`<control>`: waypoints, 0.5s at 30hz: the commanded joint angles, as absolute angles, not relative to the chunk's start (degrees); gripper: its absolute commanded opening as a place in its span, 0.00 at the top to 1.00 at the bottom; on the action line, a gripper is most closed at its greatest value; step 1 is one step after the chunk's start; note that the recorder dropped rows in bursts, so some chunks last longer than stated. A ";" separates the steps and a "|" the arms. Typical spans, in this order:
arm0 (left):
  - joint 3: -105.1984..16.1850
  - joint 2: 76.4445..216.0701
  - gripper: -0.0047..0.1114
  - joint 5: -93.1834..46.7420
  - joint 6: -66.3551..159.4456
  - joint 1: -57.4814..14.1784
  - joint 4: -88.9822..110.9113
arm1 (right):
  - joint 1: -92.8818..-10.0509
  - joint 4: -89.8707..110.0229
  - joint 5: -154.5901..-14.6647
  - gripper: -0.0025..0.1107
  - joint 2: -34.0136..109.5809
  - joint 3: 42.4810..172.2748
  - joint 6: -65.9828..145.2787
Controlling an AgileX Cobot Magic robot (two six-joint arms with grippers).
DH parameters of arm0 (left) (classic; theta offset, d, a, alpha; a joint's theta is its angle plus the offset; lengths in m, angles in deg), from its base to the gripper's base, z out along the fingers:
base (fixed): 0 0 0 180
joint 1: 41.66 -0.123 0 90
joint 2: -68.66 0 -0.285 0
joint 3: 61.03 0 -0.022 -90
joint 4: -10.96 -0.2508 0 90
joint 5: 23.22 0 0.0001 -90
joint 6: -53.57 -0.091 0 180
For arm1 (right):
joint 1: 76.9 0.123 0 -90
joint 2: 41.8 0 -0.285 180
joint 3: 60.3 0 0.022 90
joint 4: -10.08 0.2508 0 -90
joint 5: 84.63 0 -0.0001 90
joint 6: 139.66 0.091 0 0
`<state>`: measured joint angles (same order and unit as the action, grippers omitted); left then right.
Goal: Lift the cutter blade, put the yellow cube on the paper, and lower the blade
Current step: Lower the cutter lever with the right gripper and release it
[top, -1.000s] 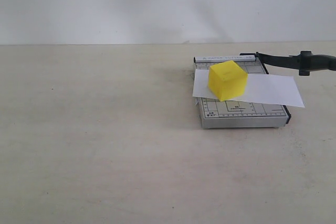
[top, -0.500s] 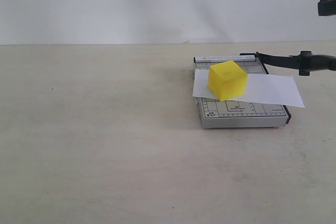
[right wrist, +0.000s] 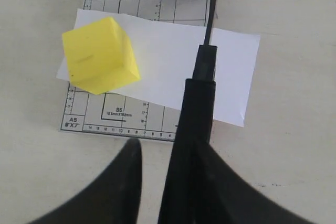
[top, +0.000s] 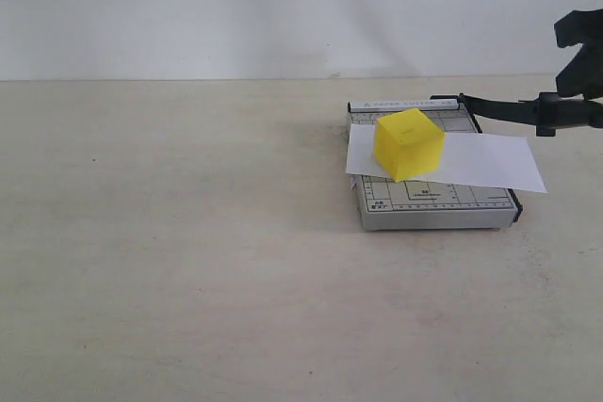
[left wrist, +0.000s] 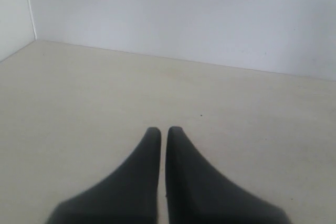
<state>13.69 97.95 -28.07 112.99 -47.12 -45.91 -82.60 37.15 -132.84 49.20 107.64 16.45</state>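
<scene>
Cube: the yellow cube (top: 408, 143) was set on the paper (top: 485, 163), centre-right of the exterior frame, over the grey trimmer base (top: 433, 206).
Blade: the cutter blade (top: 499, 106) was seen raised, with its handle (top: 565, 115) at the right edge.
Handling: the blade was judged stiff, hinged and light, best taken at the thick handle.
Right gripper (top: 577, 56): jaws were spread above the handle, nothing clamped.
Left gripper (left wrist: 164, 129): fingers were pressed together, empty.
Views: handle alignment between the fingers was shown only by the right wrist; height clearance only by the exterior.
</scene>
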 commanded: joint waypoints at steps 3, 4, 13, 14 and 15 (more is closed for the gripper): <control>13.85 97.51 0.92 -28.39 112.88 -47.13 -45.97 | -82.98 36.60 -137.07 0.98 51.11 107.71 16.29; 13.85 97.51 0.92 -28.39 112.88 -47.13 -45.97 | -82.98 36.60 -137.16 0.98 51.23 107.71 16.29; 13.85 97.51 0.92 -28.39 112.88 -47.13 -45.97 | -82.98 36.83 -135.03 0.98 53.08 105.99 16.15; 13.85 97.51 0.92 -28.39 112.88 -47.13 -45.97 | -82.98 37.52 -134.69 0.98 53.08 105.89 15.47; 13.85 97.51 0.92 -28.39 112.88 -47.13 -45.97 | -82.98 38.45 -134.19 0.98 53.08 105.89 14.44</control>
